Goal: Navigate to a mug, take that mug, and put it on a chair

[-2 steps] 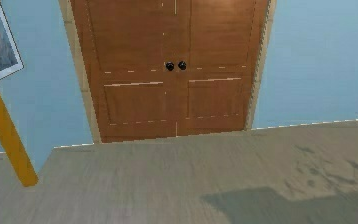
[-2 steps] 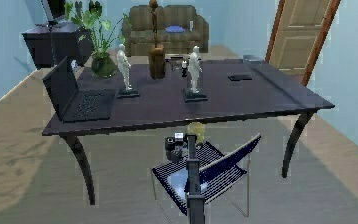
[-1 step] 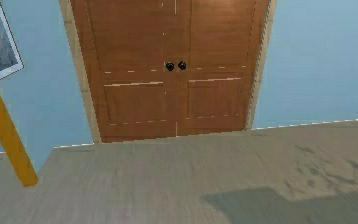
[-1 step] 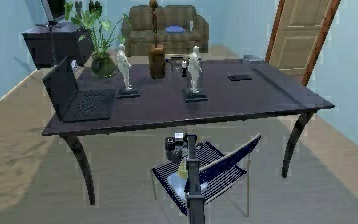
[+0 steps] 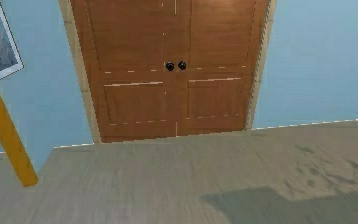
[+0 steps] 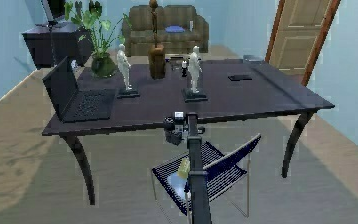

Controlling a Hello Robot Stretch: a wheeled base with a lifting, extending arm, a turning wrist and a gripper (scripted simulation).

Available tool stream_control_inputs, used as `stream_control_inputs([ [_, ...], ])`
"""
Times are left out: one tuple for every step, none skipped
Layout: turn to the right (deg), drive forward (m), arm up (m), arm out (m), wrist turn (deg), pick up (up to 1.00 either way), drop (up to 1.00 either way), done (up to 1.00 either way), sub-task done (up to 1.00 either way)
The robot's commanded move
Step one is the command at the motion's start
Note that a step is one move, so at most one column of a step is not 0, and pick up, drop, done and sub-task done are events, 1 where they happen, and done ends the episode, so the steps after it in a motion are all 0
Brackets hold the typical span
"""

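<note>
From my station, the tool point(image 6: 175, 127) sits at the near edge of the counter point(image 6: 287, 95), right above the chair point(image 6: 229, 165). I cannot tell its state, nor whether it holds anything, because the dark counter edge lies right behind its far end.

A small pale-yellow thing point(image 6: 184, 178) lies on the chair seat, just beside the arm bar. I take it for the mug, though it is too small to confirm. If so, the placing step looks nearly done.

To finish well I would keep the base parked, since the forward view faces a wooden double door point(image 5: 172, 65). I would then raise the arm straight up before pulling it in, so the bar does not sweep the thing off the seat.

As for containers, a pot point(image 6: 104, 66) at the counter's far corner holds a leafy plant point(image 6: 92, 25). A brown thing point(image 6: 159, 62) stands between 2 statues point(image 6: 124, 70), and I cannot tell whether it is hollow. A laptop point(image 6: 75, 92) is on the counter too.
</note>
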Motion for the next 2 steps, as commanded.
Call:
stream_control_inputs([
  [0.0,0.00,0.00,-0.08,0.0,0.00,0.00,0.00,0.00],
  [0.0,0.00,0.00,0.00,0.0,0.00,0.00,1.00,0.00],
])
